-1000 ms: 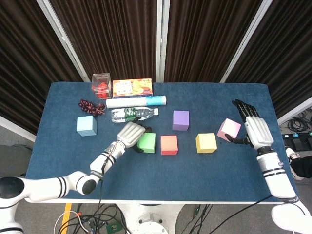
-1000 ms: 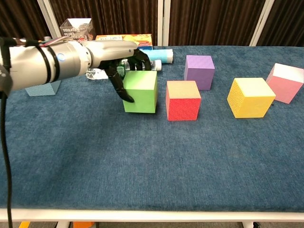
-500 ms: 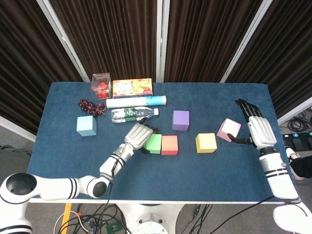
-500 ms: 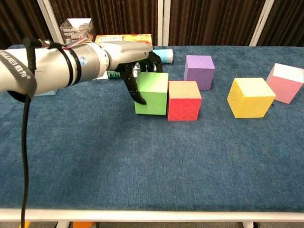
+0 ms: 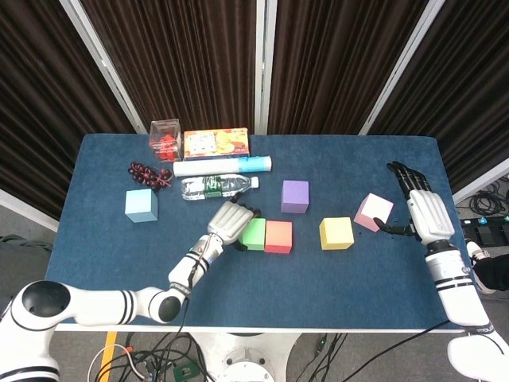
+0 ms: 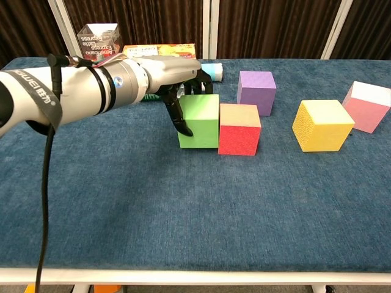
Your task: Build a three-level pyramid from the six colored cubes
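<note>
Tabletop with six coloured cubes on a blue cloth. The left hand (image 6: 174,85) rests against the left side of the green cube (image 6: 199,120), thumb and fingers gripping it from front and back. The green cube touches the red cube (image 6: 239,129) — the pair sits near the table's middle. Well apart to the right stands the yellow cube (image 6: 322,125); the purple cube (image 6: 256,92) lies behind the red one. The pink cube (image 5: 373,212), tilted, sits just beside the right hand (image 5: 425,212), whose fingers are spread and hold nothing. The light-blue cube (image 5: 141,205) stands alone at far left — near a water bottle (image 5: 215,187).
</note>
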`<action>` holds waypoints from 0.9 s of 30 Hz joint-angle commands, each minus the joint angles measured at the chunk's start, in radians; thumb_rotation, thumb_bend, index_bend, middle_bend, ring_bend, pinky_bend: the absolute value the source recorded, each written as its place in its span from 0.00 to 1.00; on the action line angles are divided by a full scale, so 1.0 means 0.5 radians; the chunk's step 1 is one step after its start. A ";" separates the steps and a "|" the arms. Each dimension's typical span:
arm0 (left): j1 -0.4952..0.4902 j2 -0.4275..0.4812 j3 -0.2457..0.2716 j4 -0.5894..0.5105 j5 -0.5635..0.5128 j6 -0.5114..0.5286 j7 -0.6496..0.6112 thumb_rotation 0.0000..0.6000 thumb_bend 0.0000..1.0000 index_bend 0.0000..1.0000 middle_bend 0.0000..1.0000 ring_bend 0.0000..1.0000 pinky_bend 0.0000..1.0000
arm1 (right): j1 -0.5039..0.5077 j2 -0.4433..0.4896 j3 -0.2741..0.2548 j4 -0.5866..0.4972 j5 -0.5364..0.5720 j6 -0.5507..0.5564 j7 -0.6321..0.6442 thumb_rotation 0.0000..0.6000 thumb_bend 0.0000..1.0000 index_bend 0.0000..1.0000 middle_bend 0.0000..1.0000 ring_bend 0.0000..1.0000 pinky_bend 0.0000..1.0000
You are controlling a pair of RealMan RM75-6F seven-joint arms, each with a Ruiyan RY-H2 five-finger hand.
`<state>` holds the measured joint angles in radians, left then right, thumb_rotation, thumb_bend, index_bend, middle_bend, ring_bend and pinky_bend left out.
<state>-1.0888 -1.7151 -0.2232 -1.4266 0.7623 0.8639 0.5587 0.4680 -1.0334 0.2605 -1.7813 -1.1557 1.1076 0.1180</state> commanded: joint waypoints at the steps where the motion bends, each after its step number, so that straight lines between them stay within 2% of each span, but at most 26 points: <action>1: -0.007 -0.002 0.007 0.015 0.002 -0.011 -0.001 1.00 0.13 0.30 0.51 0.32 0.08 | -0.001 -0.002 0.000 0.000 -0.001 0.000 0.003 1.00 0.12 0.00 0.03 0.00 0.00; 27: -0.047 -0.017 0.035 0.049 -0.063 -0.025 0.003 1.00 0.13 0.30 0.51 0.32 0.08 | -0.007 -0.010 0.002 0.011 0.002 -0.013 0.000 1.00 0.12 0.00 0.03 0.00 0.00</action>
<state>-1.1117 -1.7231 -0.2054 -1.4027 0.7310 0.8509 0.5604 0.4647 -1.0383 0.2612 -1.7756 -1.1548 1.1009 0.1178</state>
